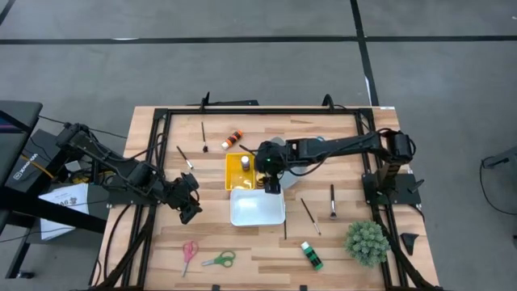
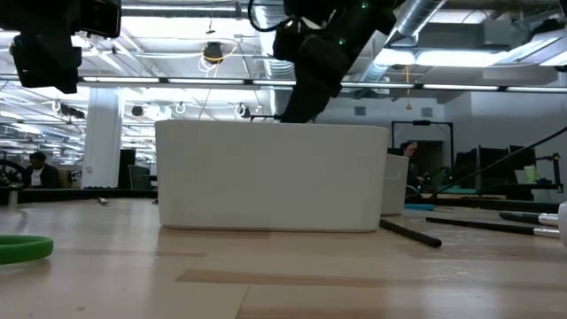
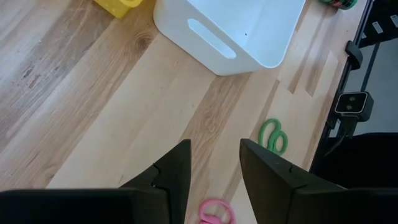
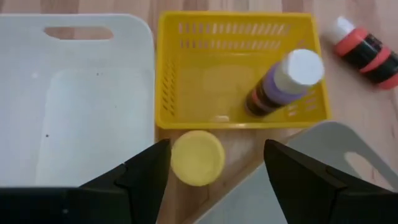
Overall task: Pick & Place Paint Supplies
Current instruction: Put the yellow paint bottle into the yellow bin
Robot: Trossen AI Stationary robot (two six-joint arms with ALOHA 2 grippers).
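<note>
we see the right gripper (image 1: 271, 185) hanging over the gap between the yellow basket (image 1: 239, 170) and the white bin (image 1: 257, 207). its fingers (image 4: 144, 171) are spread wide with nothing between them. directly below it a yellow paint bottle (image 4: 198, 157) stands on the wooden table (image 1: 339, 242), just beside the yellow basket's wall and touching neither finger. a purple paint bottle (image 4: 285, 81) with a white cap sits inside the yellow basket. an orange paint bottle (image 1: 233, 138) lies on the table just beyond the yellow basket. a second pale bin (image 4: 298, 174) sits at the yellow basket's far corner, partly under the right arm.

the left gripper (image 1: 191, 208) hovers off the table beside the white bin, on the side away from the right arm. its fingers (image 3: 176, 171) are partly apart and hold nothing.

pink scissors (image 1: 189, 255) and green scissors (image 1: 219, 259) lie near the table's front edge, well clear of the white bin. a green paint bottle (image 1: 311, 255) lies near the fuzzy green plant (image 1: 367, 242). thin dark paintbrushes (image 1: 332, 200) are scattered around the white bin and beyond the yellow basket. the white bin looks empty as far as we can tell.
</note>
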